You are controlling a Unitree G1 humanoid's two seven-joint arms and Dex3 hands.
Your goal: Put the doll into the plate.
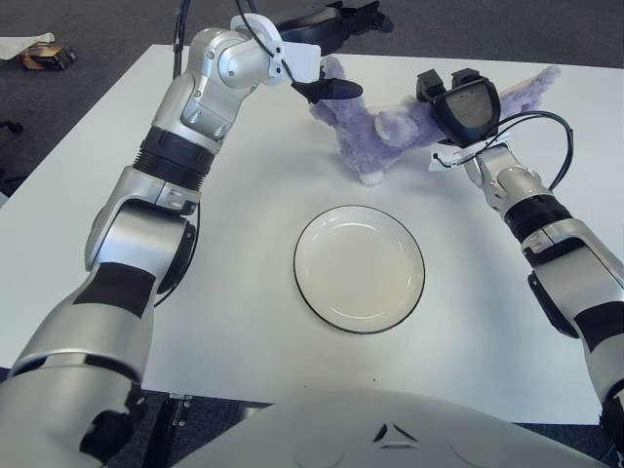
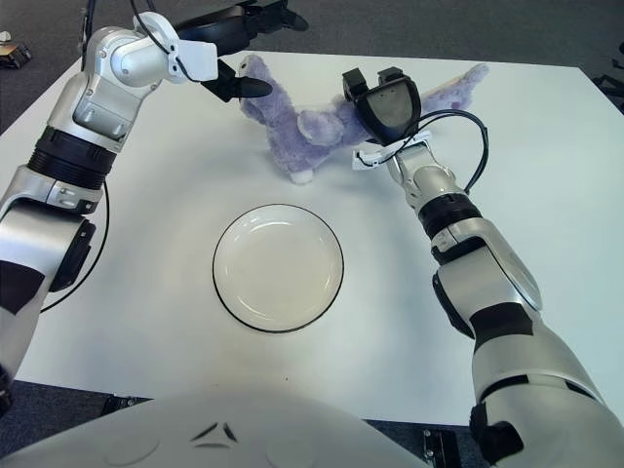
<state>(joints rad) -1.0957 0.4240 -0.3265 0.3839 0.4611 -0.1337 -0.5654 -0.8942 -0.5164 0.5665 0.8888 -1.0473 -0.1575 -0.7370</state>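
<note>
A purple plush doll (image 1: 375, 132) lies on the white table (image 1: 234, 292), just beyond the plate, with its ears (image 1: 531, 80) stretched to the right. The white plate with a dark rim (image 1: 304, 283) stands empty at the middle of the table, nearer to me than the doll. My right hand (image 1: 450, 97) is over the doll's back, its fingers curled onto the body. My left hand (image 1: 346, 54) is at the doll's leg end, fingers spread, with one finger (image 1: 330, 91) in front of a leg. The leg is partly hidden behind that hand.
A black cable (image 1: 561, 136) loops from my right wrist over the table at the right. A small pile of objects (image 1: 39, 54) lies beyond the table's far left corner. The table's far edge runs just behind the doll.
</note>
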